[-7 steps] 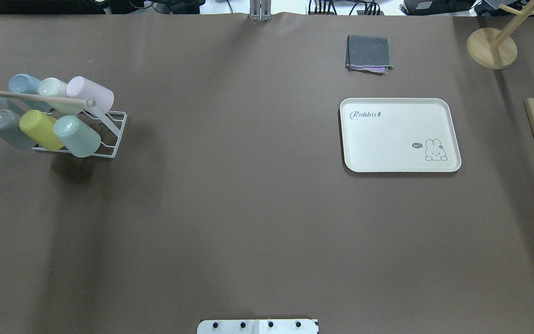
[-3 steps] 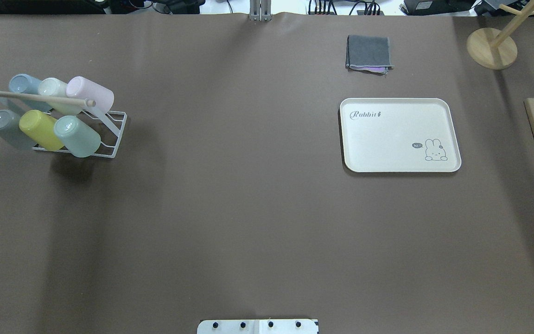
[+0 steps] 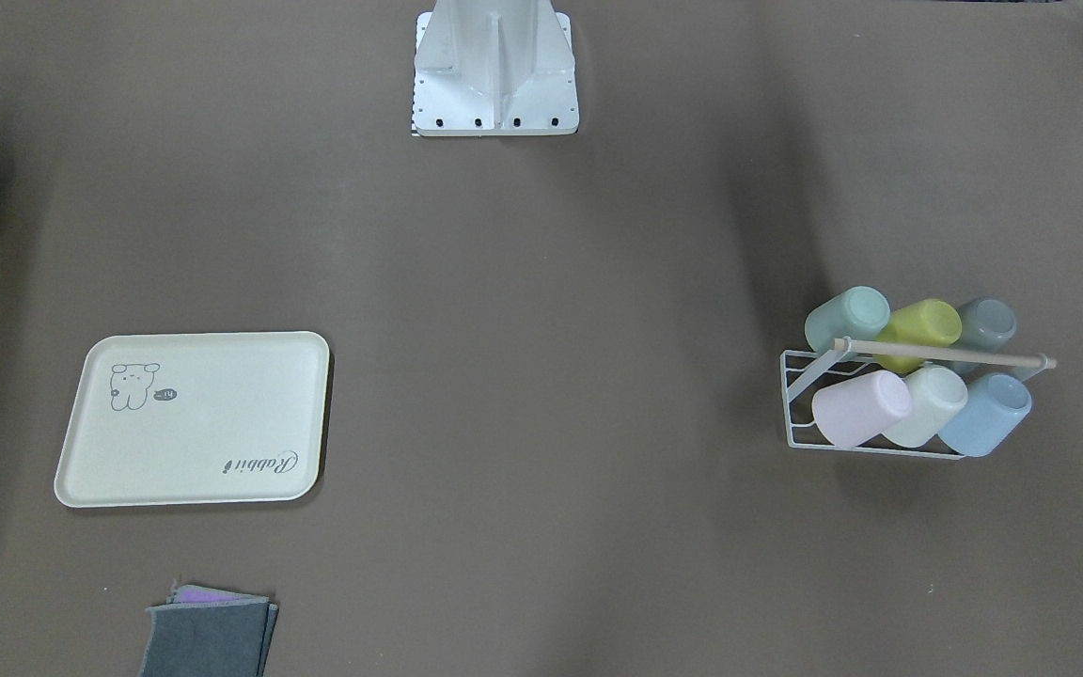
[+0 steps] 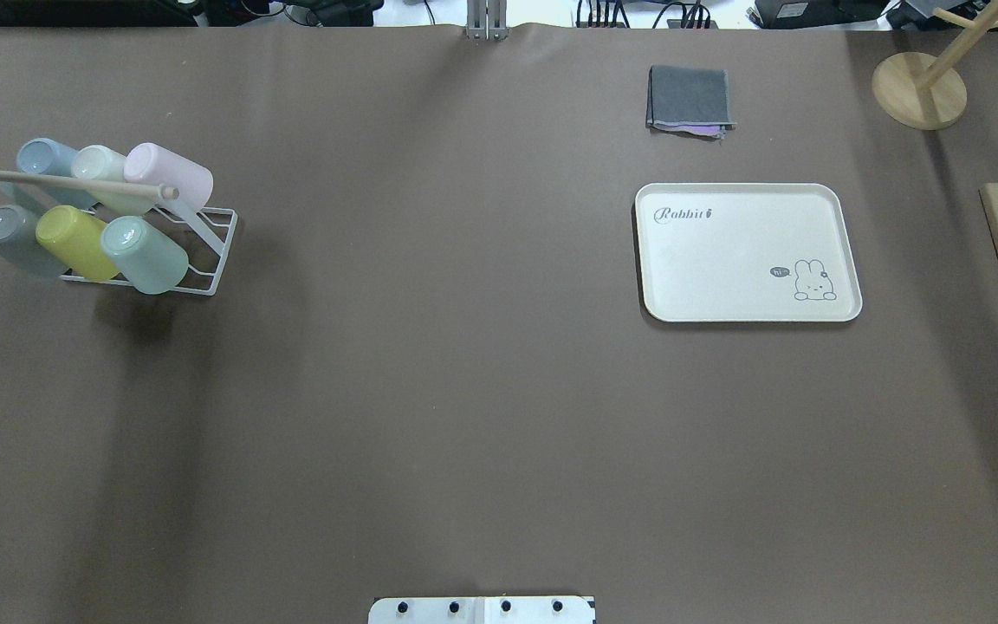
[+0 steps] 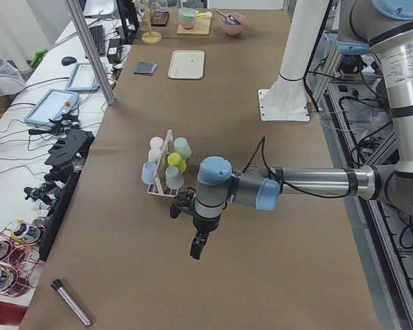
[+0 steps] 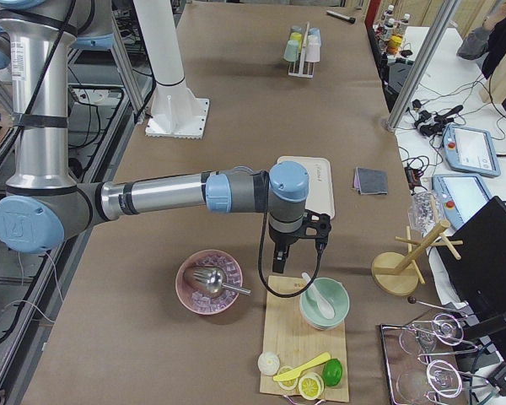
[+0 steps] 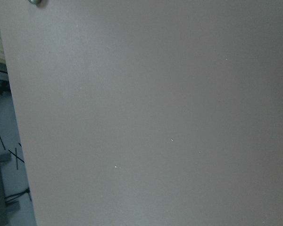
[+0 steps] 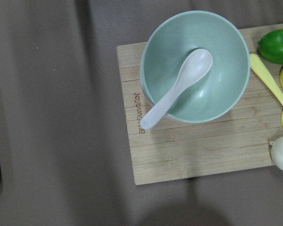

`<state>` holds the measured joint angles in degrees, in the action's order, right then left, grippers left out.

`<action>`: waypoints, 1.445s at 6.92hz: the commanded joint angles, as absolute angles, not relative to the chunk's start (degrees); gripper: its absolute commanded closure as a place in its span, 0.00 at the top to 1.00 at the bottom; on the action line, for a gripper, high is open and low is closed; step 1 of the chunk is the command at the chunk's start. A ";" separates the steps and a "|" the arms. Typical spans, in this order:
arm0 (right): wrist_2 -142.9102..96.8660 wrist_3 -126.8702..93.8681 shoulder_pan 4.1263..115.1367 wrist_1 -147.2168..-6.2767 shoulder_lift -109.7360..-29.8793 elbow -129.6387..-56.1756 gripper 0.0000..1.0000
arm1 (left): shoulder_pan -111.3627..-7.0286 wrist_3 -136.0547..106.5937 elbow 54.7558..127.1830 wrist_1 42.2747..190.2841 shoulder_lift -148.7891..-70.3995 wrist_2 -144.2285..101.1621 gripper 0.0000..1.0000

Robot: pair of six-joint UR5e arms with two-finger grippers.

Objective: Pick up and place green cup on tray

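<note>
the small pale mint-green plastic cup (image 4: 144, 256) lies tilted in the white wire rack (image 4: 203, 260), touching a yellow-green cup (image 4: 74, 243); the cream rectangular plastic tray (image 4: 724, 260) sits well apart; the left gripper (image 5: 196, 249) hangs over the brown table (image 5: 261, 289), the right gripper (image 6: 278, 260) over a wooden board (image 6: 291, 337); whether either is spread or clenched, i cannot tell

The left arm (image 5: 310, 182) and right arm (image 6: 160, 194) are silver tubes with pale-blue joint caps (image 5: 214, 170) and black cables (image 6: 262, 268). The white pedestal (image 3: 494, 75) has black screws (image 3: 478, 121).

The tray (image 4: 724, 260) reads "Rabbit" and "hi"; engraving on the wooden board (image 8: 193, 155) is illegible.
</note>
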<state>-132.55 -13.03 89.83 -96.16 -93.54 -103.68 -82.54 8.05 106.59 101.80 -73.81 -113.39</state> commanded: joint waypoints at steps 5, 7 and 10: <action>-132.45 -12.74 89.82 -96.07 -93.43 -103.01 1.00 | -68.57 31.55 117.25 82.14 -86.97 -94.57 0.98; -132.18 -13.18 88.43 -94.15 -92.12 -103.71 1.00 | -63.32 37.75 117.16 66.05 -99.80 -90.99 0.98; -133.77 -22.09 78.01 -93.34 -90.44 -109.05 1.00 | -47.15 38.06 124.52 66.36 -99.85 -73.43 0.98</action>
<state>-133.56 -16.65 83.48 -93.61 -90.62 -106.64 -52.74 37.97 121.60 66.85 -99.74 -79.93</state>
